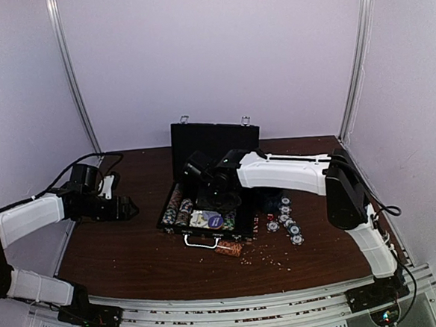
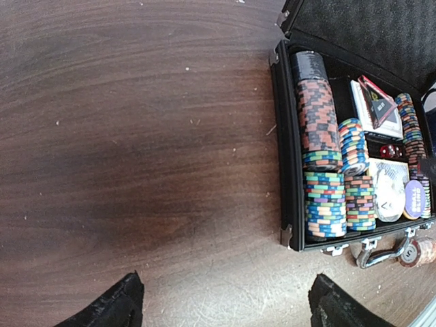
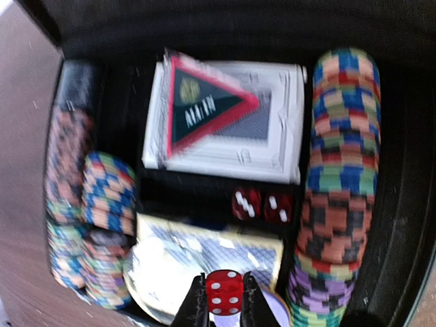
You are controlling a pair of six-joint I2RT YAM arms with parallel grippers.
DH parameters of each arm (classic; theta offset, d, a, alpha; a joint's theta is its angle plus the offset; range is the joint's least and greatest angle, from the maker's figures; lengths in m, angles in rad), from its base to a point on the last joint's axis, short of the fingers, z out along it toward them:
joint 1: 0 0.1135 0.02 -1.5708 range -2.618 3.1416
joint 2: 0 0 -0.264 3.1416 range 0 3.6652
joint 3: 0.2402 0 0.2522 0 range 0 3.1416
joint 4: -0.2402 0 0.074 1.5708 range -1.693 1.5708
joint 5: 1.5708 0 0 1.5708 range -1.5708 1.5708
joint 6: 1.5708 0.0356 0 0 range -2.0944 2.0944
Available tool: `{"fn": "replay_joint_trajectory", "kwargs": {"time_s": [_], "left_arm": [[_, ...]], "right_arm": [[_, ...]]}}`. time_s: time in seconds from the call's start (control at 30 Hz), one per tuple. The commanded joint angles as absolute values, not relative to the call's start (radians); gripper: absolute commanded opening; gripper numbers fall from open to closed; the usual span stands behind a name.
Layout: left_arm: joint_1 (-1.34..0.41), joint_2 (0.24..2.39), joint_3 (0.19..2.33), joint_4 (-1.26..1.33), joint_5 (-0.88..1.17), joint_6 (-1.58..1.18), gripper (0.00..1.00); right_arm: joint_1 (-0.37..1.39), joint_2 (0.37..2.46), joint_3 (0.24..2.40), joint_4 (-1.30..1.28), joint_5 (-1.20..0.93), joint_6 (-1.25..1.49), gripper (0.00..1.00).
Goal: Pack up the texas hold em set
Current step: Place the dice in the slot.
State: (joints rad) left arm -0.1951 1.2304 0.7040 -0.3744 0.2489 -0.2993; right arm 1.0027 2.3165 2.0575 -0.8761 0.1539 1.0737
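The black briefcase (image 1: 171, 221) lies open mid-table with its lid (image 1: 215, 140) upright. Inside are rows of striped poker chips (image 2: 320, 136), a card deck (image 3: 225, 122) and two red dice (image 3: 262, 206) in a slot. My right gripper (image 3: 223, 278) hovers over the case's near half, shut on a third red die (image 3: 224, 294). From above, that gripper (image 1: 219, 197) hides the middle of the case. My left gripper (image 2: 225, 303) stands open over bare wood left of the case wall (image 2: 287, 136), and the top view shows the same gripper (image 1: 128, 209) apart from it.
Several loose chips (image 1: 285, 220) lie right of the case. A short brown chip roll (image 1: 229, 247) rests by the silver handle (image 1: 201, 241), with small crumbs (image 1: 273, 257) scattered nearby. White walls with metal posts (image 1: 73, 76) enclose the table.
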Motion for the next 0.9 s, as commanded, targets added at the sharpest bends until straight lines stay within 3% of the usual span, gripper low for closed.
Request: {"fn": "replay_joint_trajectory", "kwargs": {"time_s": [0.0, 0.87], "left_arm": [[-0.189, 1.257, 0.75, -0.355, 0.259, -0.278, 0.87], [-0.188, 1.303, 0.76, -0.344, 0.263, -0.271, 0.87]], "right_arm": [[0.977, 2.357, 2.11, -0.822, 0.147, 1.1, 0.0], [0.91, 2.49, 2.195, -0.79, 0.101, 1.077, 0.0]]}}
